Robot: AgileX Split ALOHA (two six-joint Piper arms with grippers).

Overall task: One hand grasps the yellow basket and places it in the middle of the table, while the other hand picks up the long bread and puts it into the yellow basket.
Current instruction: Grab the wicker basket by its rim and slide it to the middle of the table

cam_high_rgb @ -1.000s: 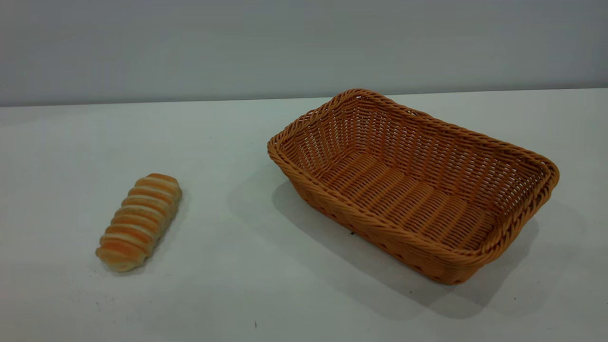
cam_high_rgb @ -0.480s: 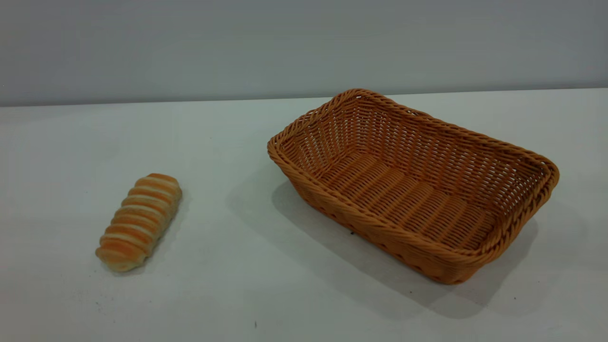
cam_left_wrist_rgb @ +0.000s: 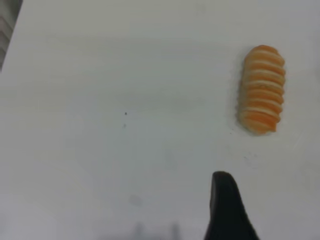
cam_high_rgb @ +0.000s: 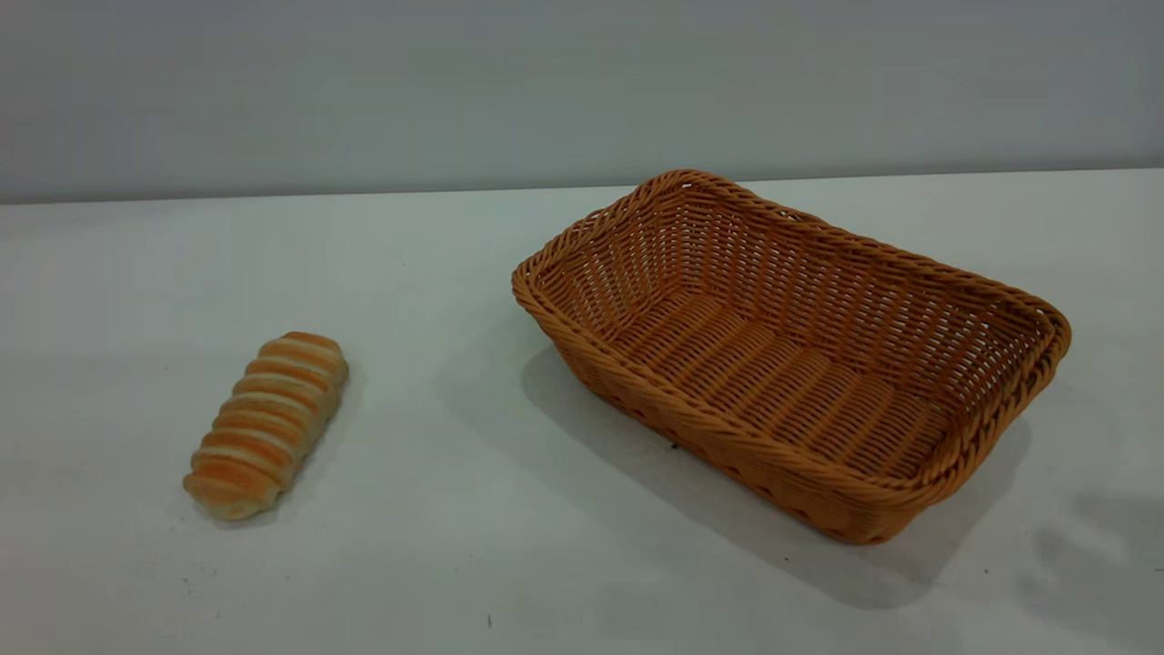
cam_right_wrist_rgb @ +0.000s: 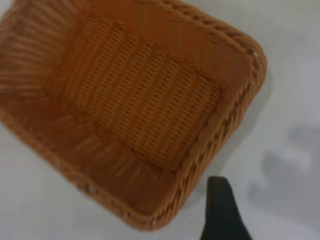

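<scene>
Bread [cam_high_rgb: 266, 425] lies left on the surface [cam_high_rgb: 436, 546], basket [cam_high_rgb: 991, 300] empty at right, presumably one per arm; each tool's opening I cannot tell.

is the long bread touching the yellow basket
Apart. The exterior view shows bare table between the long bread and the yellow basket.

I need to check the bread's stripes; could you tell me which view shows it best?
The exterior view: the bread lies whole and sharpest on the table. The left wrist view shows it whole but softer; the right wrist view lacks it.
</scene>
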